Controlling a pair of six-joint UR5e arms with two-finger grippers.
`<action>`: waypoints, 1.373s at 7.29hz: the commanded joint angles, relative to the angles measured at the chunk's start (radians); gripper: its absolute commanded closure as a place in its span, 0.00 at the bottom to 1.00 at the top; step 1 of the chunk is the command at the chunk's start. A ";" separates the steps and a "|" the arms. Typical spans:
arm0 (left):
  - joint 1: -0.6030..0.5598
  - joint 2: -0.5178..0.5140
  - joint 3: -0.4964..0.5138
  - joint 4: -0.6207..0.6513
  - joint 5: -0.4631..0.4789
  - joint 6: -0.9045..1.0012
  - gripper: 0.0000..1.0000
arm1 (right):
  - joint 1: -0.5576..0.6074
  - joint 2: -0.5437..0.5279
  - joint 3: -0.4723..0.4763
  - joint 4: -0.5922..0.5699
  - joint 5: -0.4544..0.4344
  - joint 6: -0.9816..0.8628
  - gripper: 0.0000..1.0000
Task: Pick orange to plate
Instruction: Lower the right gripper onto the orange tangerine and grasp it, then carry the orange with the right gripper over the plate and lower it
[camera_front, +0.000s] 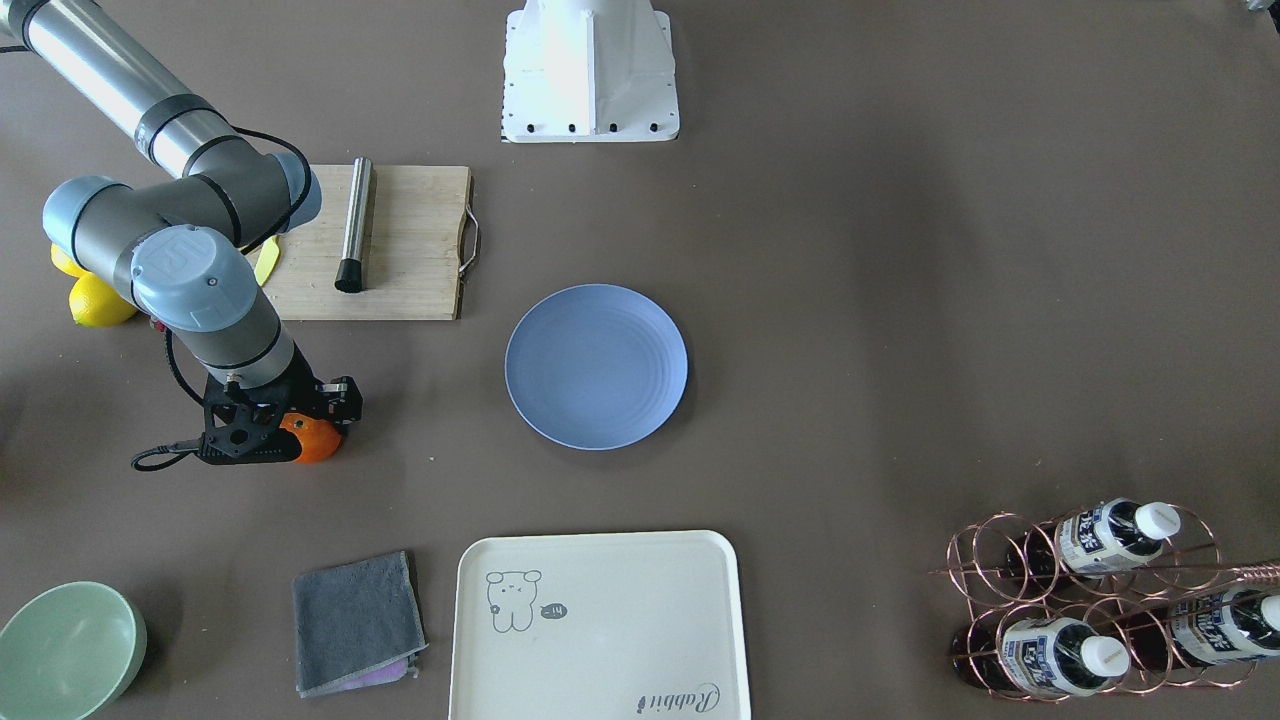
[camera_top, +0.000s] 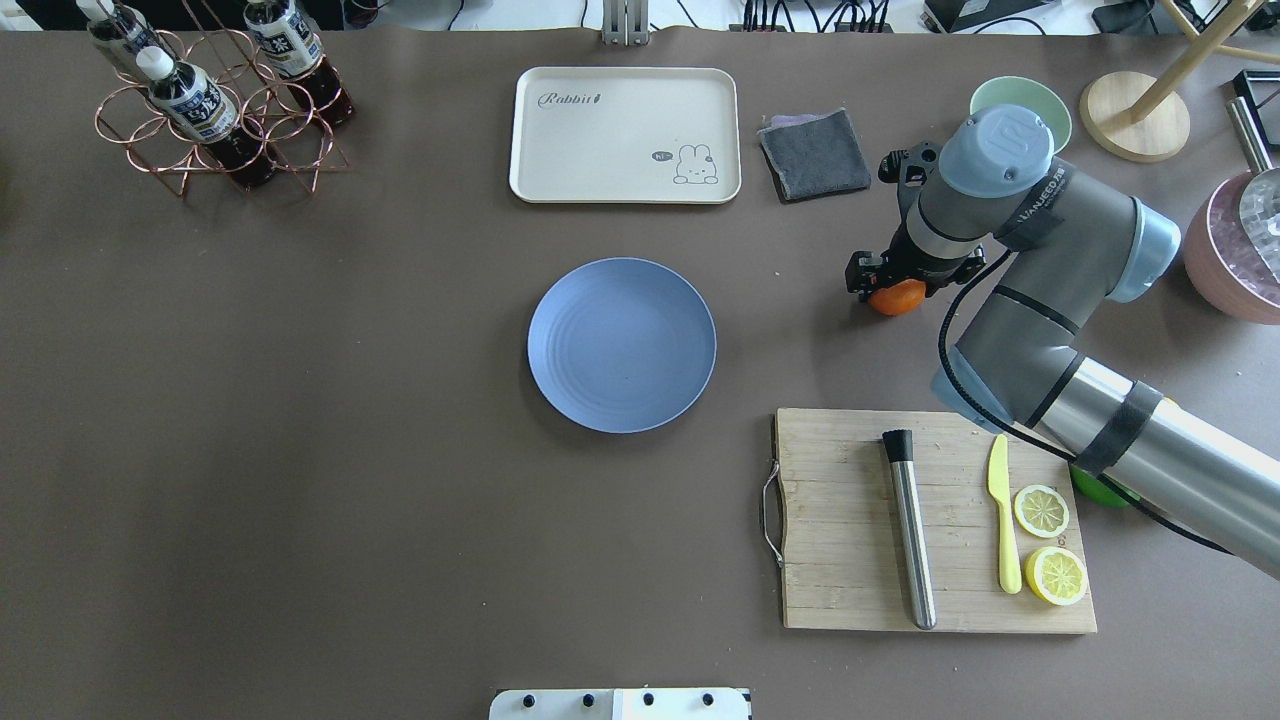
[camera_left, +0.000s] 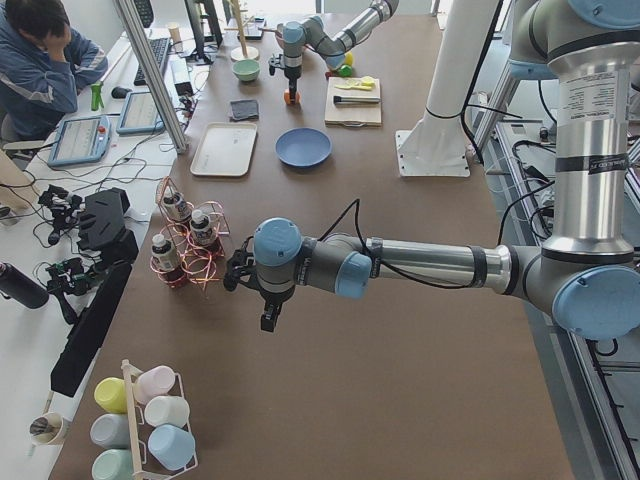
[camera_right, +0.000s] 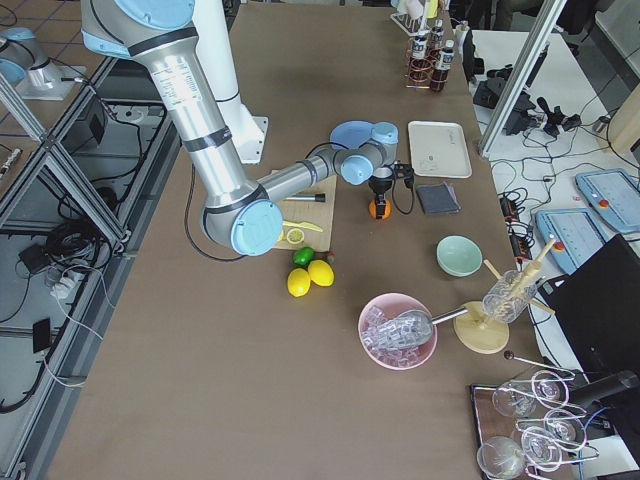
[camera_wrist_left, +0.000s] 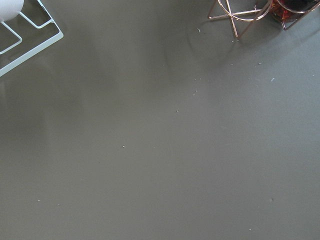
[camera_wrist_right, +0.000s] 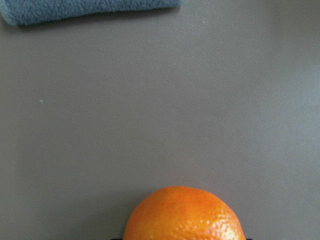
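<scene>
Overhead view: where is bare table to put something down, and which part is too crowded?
Free: the wide stretch left of the plate, on the robot's side of the bottle rack; also the strip between plate and tray. Crowded: the right side, where the cutting board, the grey cloth and the right pincer over the orange stand close together.

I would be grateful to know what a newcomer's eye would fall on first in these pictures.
The bright orange stands out most, on the brown table to the plate's right in the overhead view, with the right gripper lowered over it. Next comes the blue plate, bare, at the table's middle. Then the wooden cutting board on the robot's near right, bearing lemon slices.
</scene>
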 joint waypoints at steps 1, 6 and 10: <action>0.001 0.000 0.000 0.000 0.000 0.000 0.01 | -0.004 0.024 0.038 0.000 0.003 0.070 1.00; -0.001 0.017 0.000 0.002 0.000 0.000 0.01 | -0.144 0.295 0.032 -0.159 -0.034 0.602 1.00; -0.005 0.041 -0.002 0.002 -0.002 0.000 0.01 | -0.277 0.499 -0.202 -0.176 -0.167 0.701 1.00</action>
